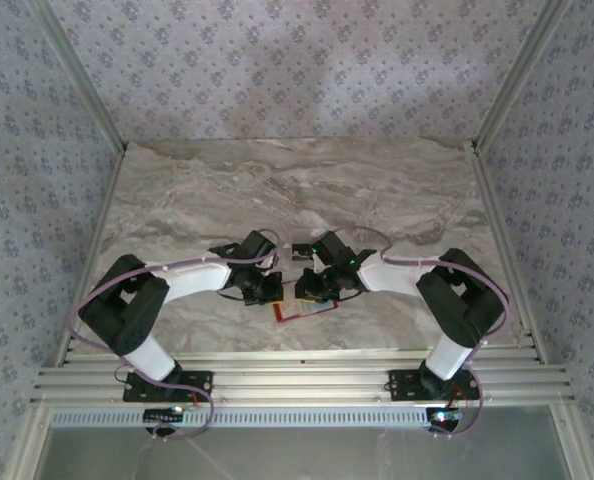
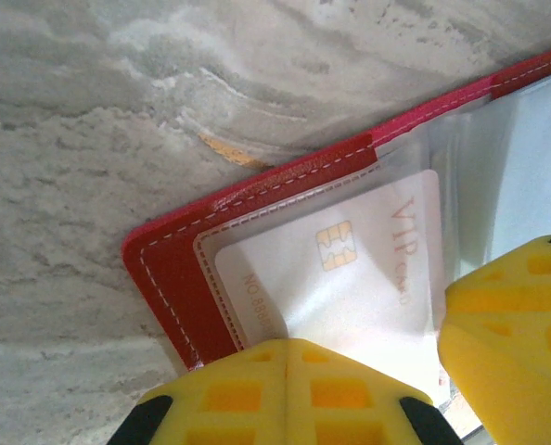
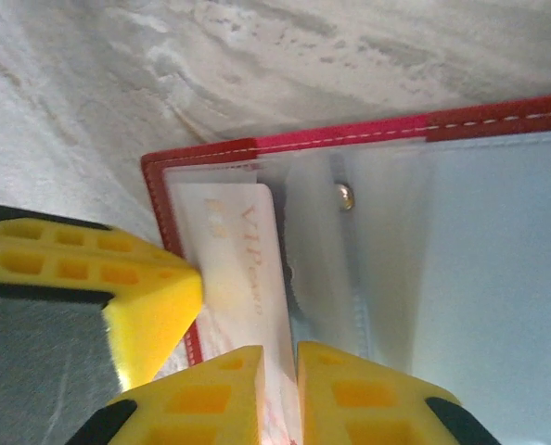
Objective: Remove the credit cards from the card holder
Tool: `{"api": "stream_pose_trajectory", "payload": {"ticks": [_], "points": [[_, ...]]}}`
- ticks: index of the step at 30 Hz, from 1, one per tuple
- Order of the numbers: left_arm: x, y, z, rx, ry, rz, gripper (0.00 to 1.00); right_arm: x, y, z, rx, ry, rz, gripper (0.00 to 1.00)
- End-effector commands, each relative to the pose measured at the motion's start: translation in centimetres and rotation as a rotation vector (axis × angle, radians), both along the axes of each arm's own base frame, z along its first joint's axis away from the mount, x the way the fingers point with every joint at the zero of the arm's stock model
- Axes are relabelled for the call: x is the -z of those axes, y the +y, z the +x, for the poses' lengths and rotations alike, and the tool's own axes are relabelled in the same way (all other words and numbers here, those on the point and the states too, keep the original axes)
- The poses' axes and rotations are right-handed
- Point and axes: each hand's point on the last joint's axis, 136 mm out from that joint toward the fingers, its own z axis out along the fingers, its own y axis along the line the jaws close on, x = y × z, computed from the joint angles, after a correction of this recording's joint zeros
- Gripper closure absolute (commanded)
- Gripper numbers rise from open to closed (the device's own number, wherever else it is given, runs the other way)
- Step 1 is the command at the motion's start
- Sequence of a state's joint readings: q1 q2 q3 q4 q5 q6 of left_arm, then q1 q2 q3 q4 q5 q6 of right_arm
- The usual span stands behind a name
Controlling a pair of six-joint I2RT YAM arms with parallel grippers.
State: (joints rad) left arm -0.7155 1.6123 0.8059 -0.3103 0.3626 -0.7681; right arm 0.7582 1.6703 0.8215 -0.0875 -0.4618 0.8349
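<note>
The red card holder (image 1: 303, 311) lies open on the marble table between my two arms. In the left wrist view its red stitched corner (image 2: 164, 269) frames a clear sleeve with a white credit card (image 2: 350, 269) bearing a gold chip. My left gripper (image 2: 299, 345) is shut, its yellow tips pressing down on that sleeve near the corner. In the right wrist view the same card (image 3: 243, 260) lies flat in the clear sleeve. My right gripper (image 3: 280, 357) is partly open at the card's near edge. Above, the left gripper (image 1: 265, 288) and right gripper (image 1: 315, 288) nearly touch.
A metal snap stud (image 3: 346, 195) sits on the holder's pale inner panel. The right gripper's yellow finger (image 2: 507, 343) crowds the left wrist view, and the left finger (image 3: 136, 287) lies close beside the card. The marble table (image 1: 297, 190) stretches behind, with patterned walls around it.
</note>
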Motion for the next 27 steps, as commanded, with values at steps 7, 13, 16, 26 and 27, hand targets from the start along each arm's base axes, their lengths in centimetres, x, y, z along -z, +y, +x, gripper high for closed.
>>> {"api": "stream_pose_trajectory", "payload": {"ticks": [7, 13, 16, 26, 27], "points": [[1.7, 1.2, -0.6, 0.006, 0.026, 0.077, 0.97, -2.7, 1.5, 0.0, -0.024, -0.006, 0.189, 0.82], [1.6, 1.1, -0.5, 0.005, 0.026, 0.076, 0.97, -1.8, 2.4, -0.2, -0.041, 0.032, 0.219, 0.82], [1.6, 1.2, -0.5, 0.004, 0.025, 0.080, 0.97, -1.5, 2.6, -0.1, -0.039, 0.042, 0.230, 0.82], [1.9, 1.5, -0.6, 0.005, 0.030, 0.098, 0.97, -2.1, 2.5, 0.2, -0.019, 0.037, 0.291, 0.82], [1.8, 1.6, -0.6, 0.005, 0.029, 0.100, 0.97, -2.1, 2.3, 0.2, -0.012, 0.038, 0.296, 0.82]]}}
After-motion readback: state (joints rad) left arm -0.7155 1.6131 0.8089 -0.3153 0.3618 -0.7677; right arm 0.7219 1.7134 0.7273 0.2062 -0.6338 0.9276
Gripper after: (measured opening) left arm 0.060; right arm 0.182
